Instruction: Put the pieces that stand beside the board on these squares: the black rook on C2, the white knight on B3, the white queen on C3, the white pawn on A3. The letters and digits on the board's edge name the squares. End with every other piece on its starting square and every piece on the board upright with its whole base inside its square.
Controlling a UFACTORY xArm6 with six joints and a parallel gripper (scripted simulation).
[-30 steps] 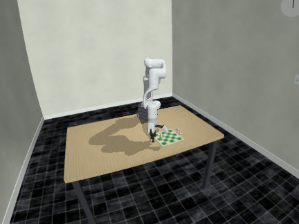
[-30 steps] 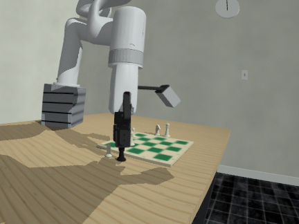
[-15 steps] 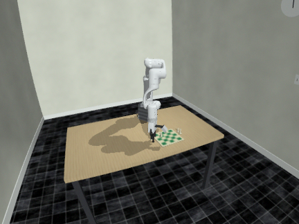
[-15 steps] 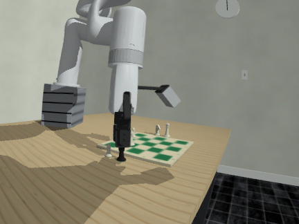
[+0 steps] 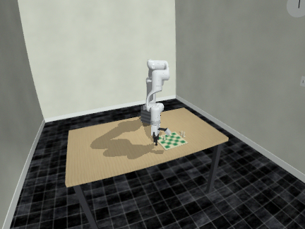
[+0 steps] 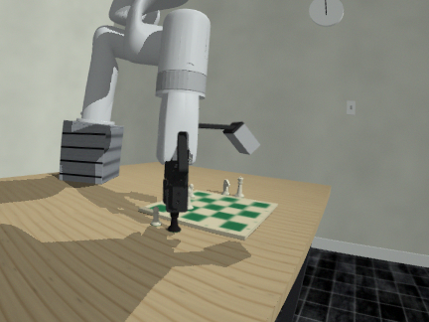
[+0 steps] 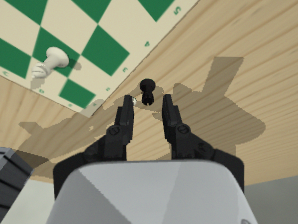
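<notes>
The green and cream chessboard lies on the wooden table, also in the top view and in the wrist view. The black rook stands on the table just off the board's near edge. In the wrist view the black rook sits between and just past my fingertips. My gripper is lowered over it with the fingers apart, one on each side and not touching it. The white pawn stands just left of the rook. The white knight and white queen stand beyond the board's far edge.
One white piece stands on the board near its corner, also in the exterior view. The arm's grey base block stands at the back left. The table's edge runs close to the right of the board.
</notes>
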